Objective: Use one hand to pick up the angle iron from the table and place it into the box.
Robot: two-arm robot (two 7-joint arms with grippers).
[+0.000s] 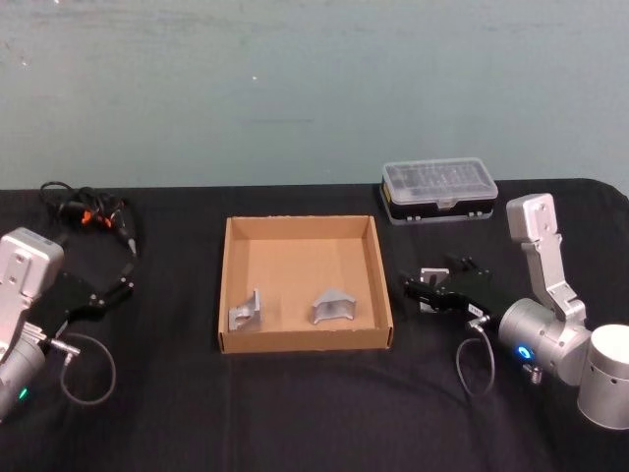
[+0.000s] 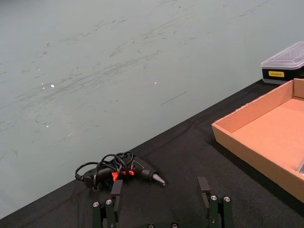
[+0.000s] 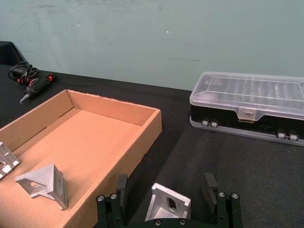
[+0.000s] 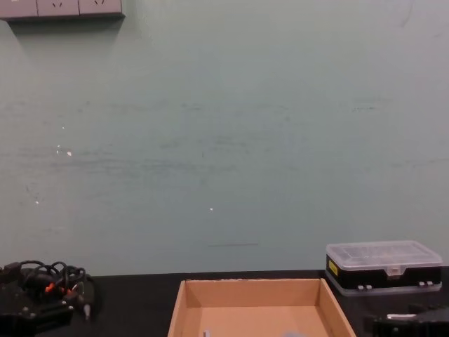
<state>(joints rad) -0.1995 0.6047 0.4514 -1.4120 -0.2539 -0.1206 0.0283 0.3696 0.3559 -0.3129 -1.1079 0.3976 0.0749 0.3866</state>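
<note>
Right hand (image 3: pixel 165 184) low over the table (image 3: pixel 251 175), fingers spread wide. Angle iron (image 3: pixel 168 205) sits on the table between them, touching neither. Box (image 3: pixel 142 142) just left of the hand, another bracket (image 3: pixel 45 184) inside. Left gripper (image 2: pixel 160 186) parked, fingers apart.

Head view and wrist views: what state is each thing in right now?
box: lidless, upright on the table.
left bracket: lying in the box.
right bracket: lying in the box.
right gripper: fingers open, either side of the angle iron.
angle iron: on the table, ungripped.
left gripper: fingers open, empty.
organizer case: lid shut.
corded tool: lying on the table.
</note>
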